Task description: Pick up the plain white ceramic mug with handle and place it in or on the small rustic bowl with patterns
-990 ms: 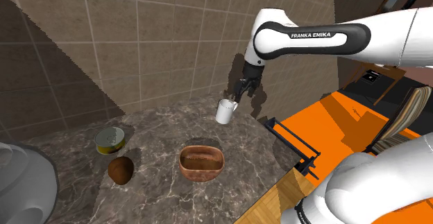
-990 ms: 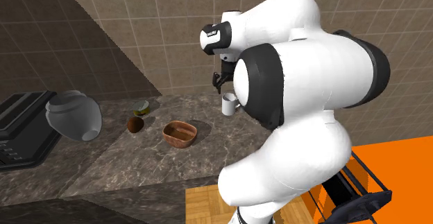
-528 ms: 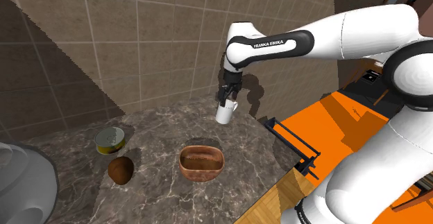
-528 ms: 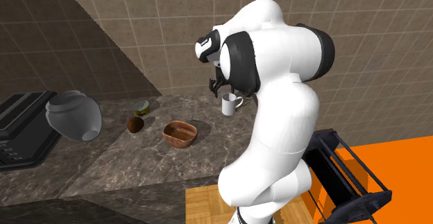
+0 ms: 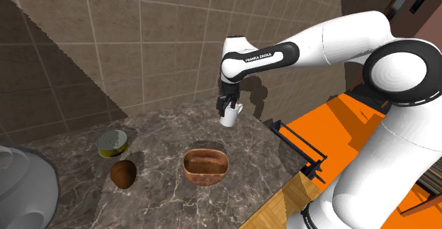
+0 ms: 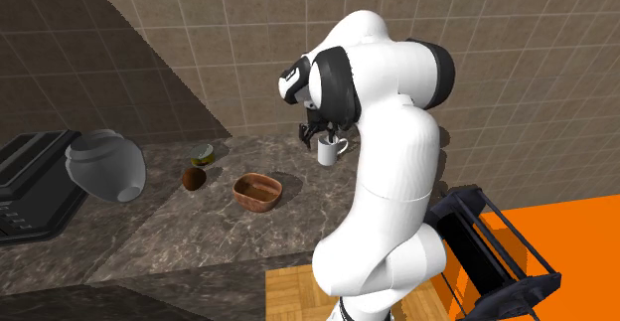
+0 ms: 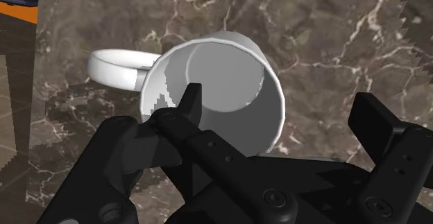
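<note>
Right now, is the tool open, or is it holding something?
The tool is open, one finger inside the white mug and one outside, gripping nothing.

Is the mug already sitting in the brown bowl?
No, the mug stands on the counter, apart from the bowl.

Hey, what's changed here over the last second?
The white robot arm swung toward the shoulder view's left and lowered its black jaws onto the plain white handled mug. They now straddle its wall, one inside, open, with nothing gripped. The mug, the brown patterned bowl and the open tin can stayed put.
</note>
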Tool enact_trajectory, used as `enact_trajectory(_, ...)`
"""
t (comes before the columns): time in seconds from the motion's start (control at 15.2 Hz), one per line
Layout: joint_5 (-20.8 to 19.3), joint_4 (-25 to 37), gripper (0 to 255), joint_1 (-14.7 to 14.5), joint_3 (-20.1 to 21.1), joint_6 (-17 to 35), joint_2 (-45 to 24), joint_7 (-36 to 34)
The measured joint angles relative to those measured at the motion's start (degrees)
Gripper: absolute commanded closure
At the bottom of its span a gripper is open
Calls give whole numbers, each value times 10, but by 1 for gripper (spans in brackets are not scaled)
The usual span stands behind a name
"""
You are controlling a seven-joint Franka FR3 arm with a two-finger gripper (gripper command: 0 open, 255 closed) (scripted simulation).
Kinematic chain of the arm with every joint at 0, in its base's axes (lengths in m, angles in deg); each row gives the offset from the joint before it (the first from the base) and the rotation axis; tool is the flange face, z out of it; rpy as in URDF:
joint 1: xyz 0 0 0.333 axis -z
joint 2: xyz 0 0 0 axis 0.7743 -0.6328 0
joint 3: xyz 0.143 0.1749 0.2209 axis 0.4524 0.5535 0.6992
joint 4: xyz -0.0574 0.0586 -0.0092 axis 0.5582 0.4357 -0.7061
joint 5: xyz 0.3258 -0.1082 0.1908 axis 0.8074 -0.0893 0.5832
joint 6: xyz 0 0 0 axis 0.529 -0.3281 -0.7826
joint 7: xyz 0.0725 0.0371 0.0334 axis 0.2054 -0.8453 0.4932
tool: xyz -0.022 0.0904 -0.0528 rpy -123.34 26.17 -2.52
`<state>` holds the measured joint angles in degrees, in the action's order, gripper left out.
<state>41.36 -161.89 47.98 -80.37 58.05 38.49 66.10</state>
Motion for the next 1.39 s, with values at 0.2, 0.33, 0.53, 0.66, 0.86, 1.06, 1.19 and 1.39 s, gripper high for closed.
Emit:
enact_trajectory(0.2,-1,-13,0,0,0,18,-6,0)
enact_trajectory(0.33,-1,-13,0,1,-1,20,-7,0)
enact_trajectory(0.53,-1,-14,0,1,-1,21,-7,0)
enact_trajectory(0.66,-1,-14,255,1,-1,21,-7,0)
enact_trajectory(0.86,-1,-14,255,1,-1,21,-7,0)
enact_trajectory(1.06,-1,-14,255,1,-1,21,-7,0)
enact_trajectory(1.19,-1,-14,255,1,-1,21,-7,0)
enact_trajectory(1.39,-1,-10,255,0,0,12,-1,0)
